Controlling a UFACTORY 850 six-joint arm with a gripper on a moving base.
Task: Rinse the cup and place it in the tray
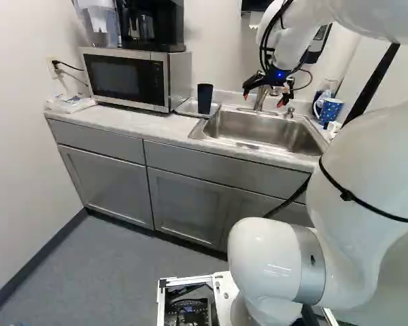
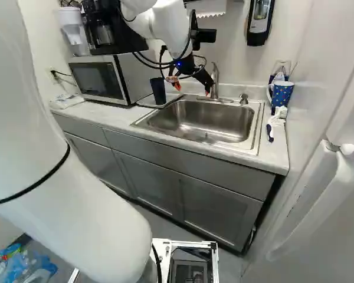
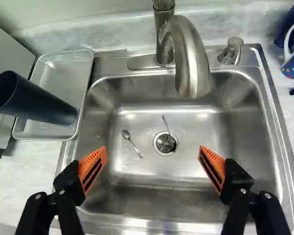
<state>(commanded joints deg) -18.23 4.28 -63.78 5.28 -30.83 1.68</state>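
- 1 relation rules the coming move: the cup (image 1: 205, 98) lies off to the robot's left of the gripper (image 3: 152, 151), outside the finger span and towards the wall behind the sink (image 3: 152, 117).
- The cup stands upright, mouth up, so its long axis runs roughly parallel to the way the gripper points, down over the sink.
- 1 arm only, so no choice of nearer hand.
- The cup is in the tray (image 3: 68, 71), on the counter just beside the sink's left edge.
- The gripper is spread wide above the sink, its 2 orange pads (image 3: 94, 156) well apart with nothing between them.
- No water shows falling from the tap (image 3: 192, 58) into the sink.
- With the cup already in the tray, I judge the placing done; whether it has been rinsed I cannot tell.
- If so, the next move is to draw back from the sink without swinging left.
- If rinsing is still owed, the gripper must go left past the sink's edge and straddle the cup; a low sideways approach could tip it.
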